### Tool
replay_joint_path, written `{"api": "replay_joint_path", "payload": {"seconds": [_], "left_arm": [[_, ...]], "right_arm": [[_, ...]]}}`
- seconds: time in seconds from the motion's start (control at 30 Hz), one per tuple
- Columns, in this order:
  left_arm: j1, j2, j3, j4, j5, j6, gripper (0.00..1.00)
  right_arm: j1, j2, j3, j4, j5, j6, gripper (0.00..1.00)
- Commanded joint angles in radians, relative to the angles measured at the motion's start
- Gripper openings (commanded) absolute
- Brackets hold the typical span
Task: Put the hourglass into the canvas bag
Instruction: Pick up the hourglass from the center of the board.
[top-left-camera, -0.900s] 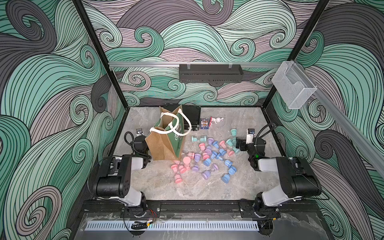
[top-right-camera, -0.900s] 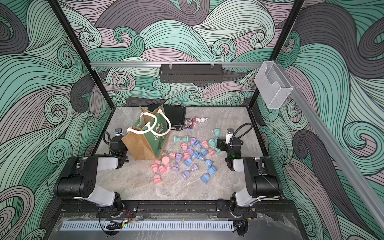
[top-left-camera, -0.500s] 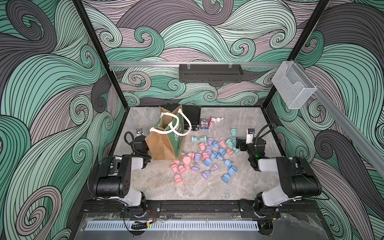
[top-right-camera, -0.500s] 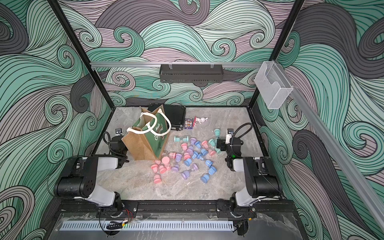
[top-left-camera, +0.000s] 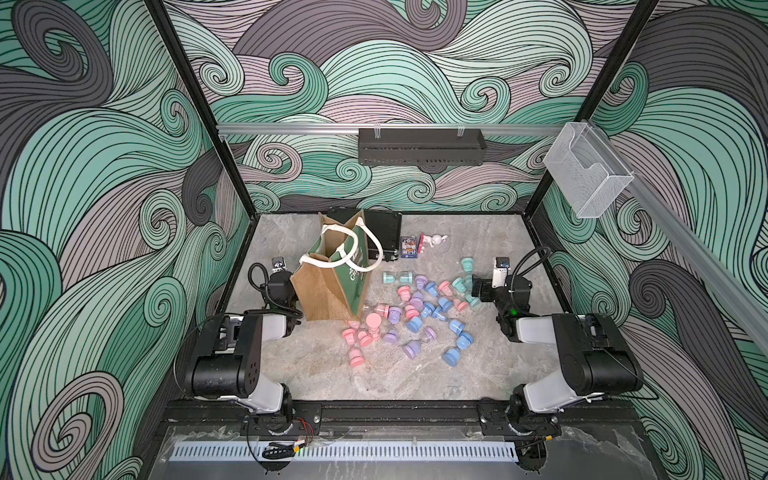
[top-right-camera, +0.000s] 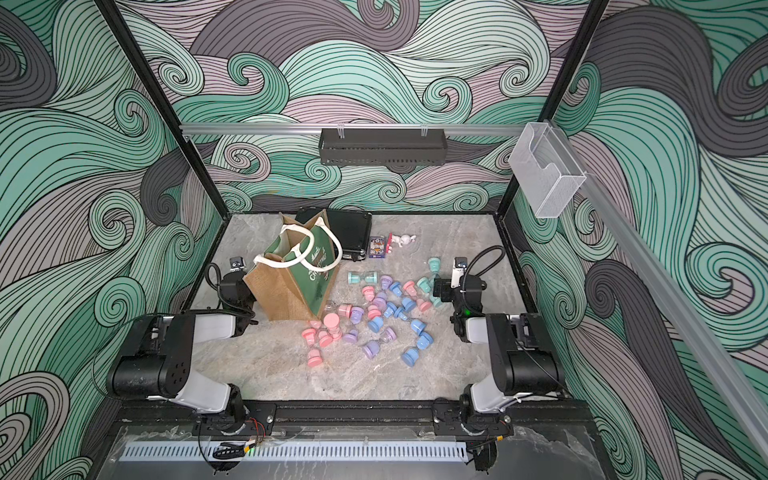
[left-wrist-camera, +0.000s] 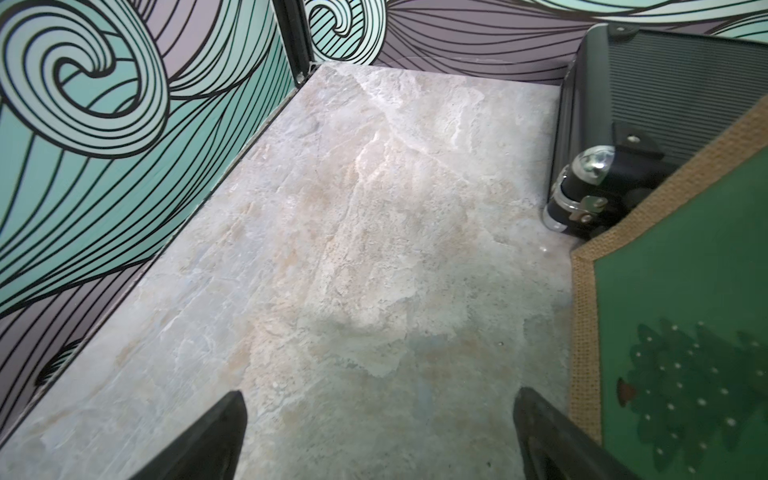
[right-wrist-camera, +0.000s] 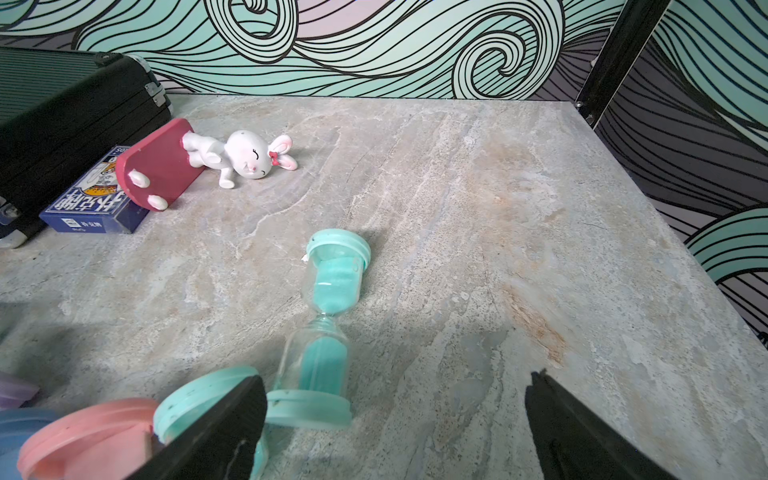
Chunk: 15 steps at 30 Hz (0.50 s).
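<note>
The canvas bag stands upright left of centre, mouth open, cream handles flopped over its rim. Several pastel hourglasses lie scattered to its right. My left gripper sits low beside the bag's left side, open and empty over bare floor. My right gripper is open at the right edge of the scatter. A teal hourglass lies on its side just ahead of it, apart from both fingers. One finger overlaps a teal cap and a pink cap.
A flat black case lies behind the bag. A blue card box and a white rabbit figure lie next to it. Patterned walls close in the left, back and right.
</note>
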Motion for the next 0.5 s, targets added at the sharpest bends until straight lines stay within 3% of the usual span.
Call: {"api": "replay_joint_path", "payload": {"seconds": [0.0, 0.37, 0.47], "left_arm": [[-0.002, -0.049, 0.074, -0.107, -0.057, -0.029, 0.99], [0.0, -0.247, 0.056, -0.233, -0.16, -0.05, 0.99], [0.0, -0.292, 0.074, -0.299, -0.195, -0.081, 0.99]], "right_arm": [[0.0, -0.021, 0.007, 0.026, 0.0, 0.01, 1.0], [0.0, -0.268, 0.034, -0.197, 0.021, 0.029, 1.0], [0.0, -0.338, 0.087, -0.314, 0.097, 0.152, 1.0]]}}
